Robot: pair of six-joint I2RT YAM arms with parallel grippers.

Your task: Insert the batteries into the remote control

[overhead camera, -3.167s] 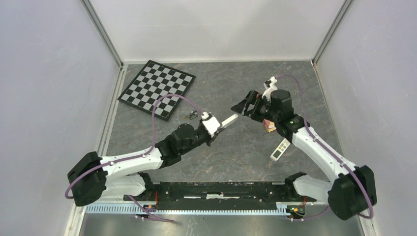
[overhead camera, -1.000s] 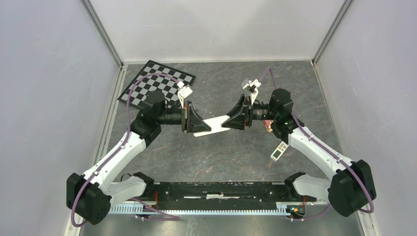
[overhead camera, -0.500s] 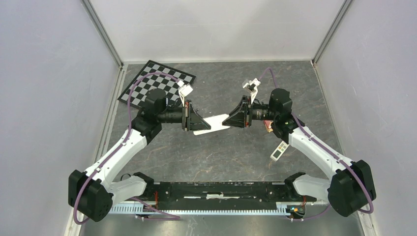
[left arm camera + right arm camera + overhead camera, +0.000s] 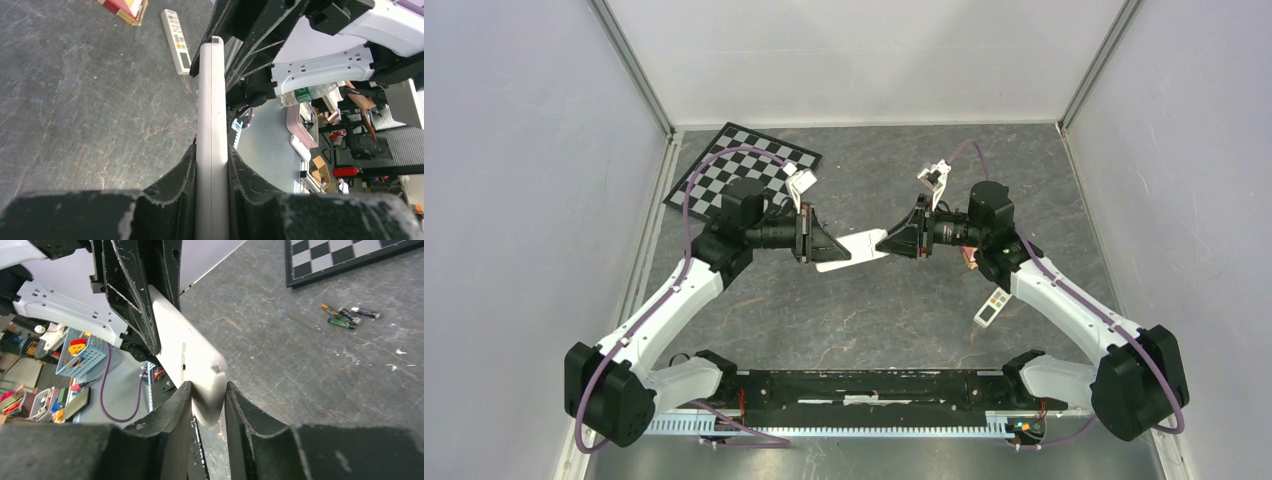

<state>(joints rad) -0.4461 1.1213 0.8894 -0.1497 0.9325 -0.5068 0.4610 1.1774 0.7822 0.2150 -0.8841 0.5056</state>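
1. Underneath, dark grey marbled tabletop point(image 4: 874, 320): bears everything else, with pale panels along three sides.
2. White-and-black left arm: reaches from the near left corner toward mid-table. Ends in the black two-finger left gripper point(image 4: 832, 246) point(image 4: 212, 160), which points right and clamps one end of the remote, a finger pressed against each broad face.
3. Matching right arm: comes in from the near right corner. Ends in the right gripper point(image 4: 887, 243) point(image 4: 207, 392), which points left and grips the opposite end, a finger tight on either side.
4. Black-and-white chequered square board point(image 4: 742, 180) point(image 4: 345, 255): lies flat in the far left part of the table.
5. White flat rectangular plastic remote control point(image 4: 857, 250) point(image 4: 212, 100) point(image 4: 187, 355): hangs above mid-table, off the surface, bridging the two grippers. Shows edge-on with a centre seam in the left wrist view. Shows a plain white side with a narrow slit and a small notch in the right wrist view.
6. Slim white remote with rows of small buttons and a dark window point(image 4: 994, 307) point(image 4: 176, 40): lies face up on the table's right side, beside the right forearm.
7. Small red-and-yellow box point(image 4: 970, 258) point(image 4: 125, 7): sits on the table near the slim remote, partly hidden under the right arm from above.
8. Tiny dark slim cylindrical batteries with green and orange tints point(image 4: 347, 316): lie loose in a small cluster on the table near the board's edge, well apart from the held remote.
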